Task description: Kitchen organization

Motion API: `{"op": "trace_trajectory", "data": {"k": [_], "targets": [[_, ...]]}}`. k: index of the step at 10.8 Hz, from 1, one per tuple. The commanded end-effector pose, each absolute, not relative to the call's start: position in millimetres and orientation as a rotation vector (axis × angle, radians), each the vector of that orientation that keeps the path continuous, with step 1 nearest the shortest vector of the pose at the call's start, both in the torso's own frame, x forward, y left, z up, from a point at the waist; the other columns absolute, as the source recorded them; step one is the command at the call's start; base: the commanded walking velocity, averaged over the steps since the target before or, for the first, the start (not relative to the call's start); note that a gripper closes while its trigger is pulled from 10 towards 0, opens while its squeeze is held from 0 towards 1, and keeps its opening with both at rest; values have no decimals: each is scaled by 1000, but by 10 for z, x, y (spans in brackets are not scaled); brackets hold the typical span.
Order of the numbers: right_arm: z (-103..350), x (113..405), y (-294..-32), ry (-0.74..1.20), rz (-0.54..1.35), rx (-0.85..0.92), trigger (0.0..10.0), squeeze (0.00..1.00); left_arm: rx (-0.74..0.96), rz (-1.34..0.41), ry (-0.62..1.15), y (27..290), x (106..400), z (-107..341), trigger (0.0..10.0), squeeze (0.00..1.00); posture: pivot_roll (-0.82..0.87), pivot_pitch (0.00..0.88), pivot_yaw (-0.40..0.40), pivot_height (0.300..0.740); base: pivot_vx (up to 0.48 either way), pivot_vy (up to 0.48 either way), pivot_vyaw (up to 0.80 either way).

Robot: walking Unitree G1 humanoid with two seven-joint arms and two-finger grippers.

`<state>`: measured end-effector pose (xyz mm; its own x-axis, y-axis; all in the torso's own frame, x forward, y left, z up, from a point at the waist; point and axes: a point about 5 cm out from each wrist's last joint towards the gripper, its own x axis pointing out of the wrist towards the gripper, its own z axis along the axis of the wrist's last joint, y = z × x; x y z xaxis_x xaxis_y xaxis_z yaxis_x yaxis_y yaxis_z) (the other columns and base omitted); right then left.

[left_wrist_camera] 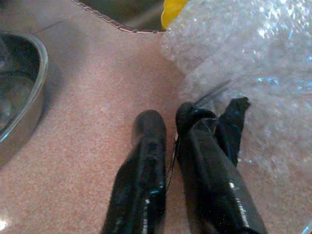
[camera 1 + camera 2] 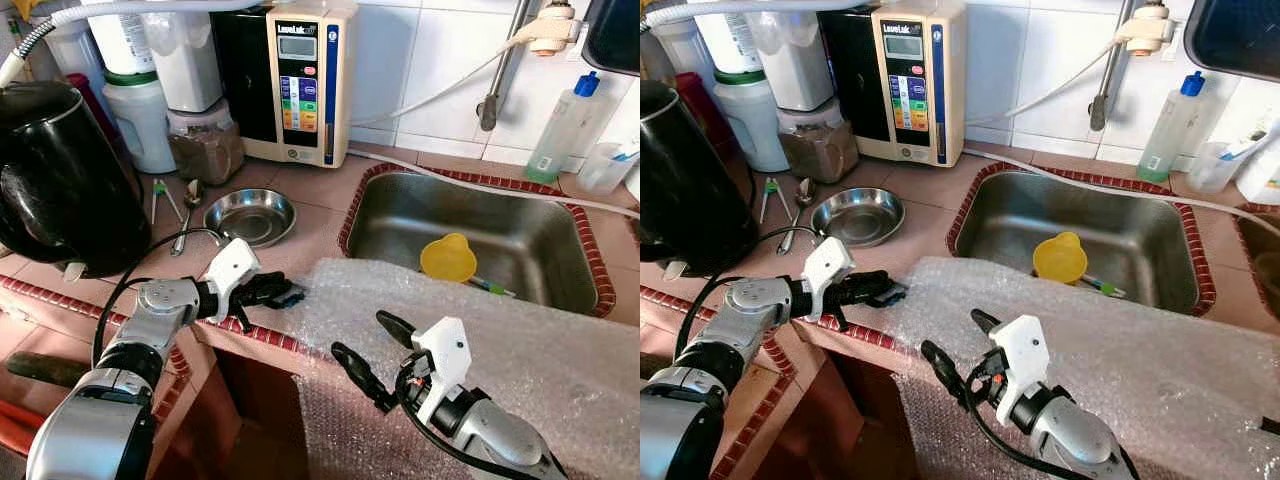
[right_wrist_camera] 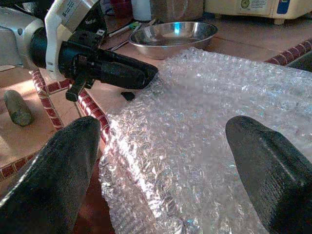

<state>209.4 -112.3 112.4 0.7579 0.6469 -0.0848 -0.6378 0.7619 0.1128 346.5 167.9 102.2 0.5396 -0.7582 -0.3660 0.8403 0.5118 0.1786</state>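
Steel bowl and kettle just beyond left gripper — bubble wrap alongside.

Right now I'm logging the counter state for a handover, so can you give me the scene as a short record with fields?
setting: tiled kitchen counter with a steel sink
main item: bubble wrap sheet draped over the counter's front edge
left gripper: jaws shut at the sheet's left corner
right gripper: jaws open, in front of the sheet
in sink: yellow funnel
on counter: steel bowl, black kettle, water ionizer
by sink: clear bottle with a blue cap
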Motion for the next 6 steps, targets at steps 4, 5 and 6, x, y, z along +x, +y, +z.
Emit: {"op": "trace_trajectory", "data": {"k": [4,5,6], "targets": [[1130,2127,-1139,108,689,66,10000,0,439,-902,338,1895,3418,917,0,0,-31,0,58,740,0,0,0],[1130,2134,-1139,106,688,63,10000,0,478,-826,257,1911,3475,1006,0,0,-30,0,57,740,0,0,0],[1131,2138,-1145,104,684,62,10000,0,500,-763,210,1930,3516,1065,0,0,-29,0,57,740,0,0,0]]}}
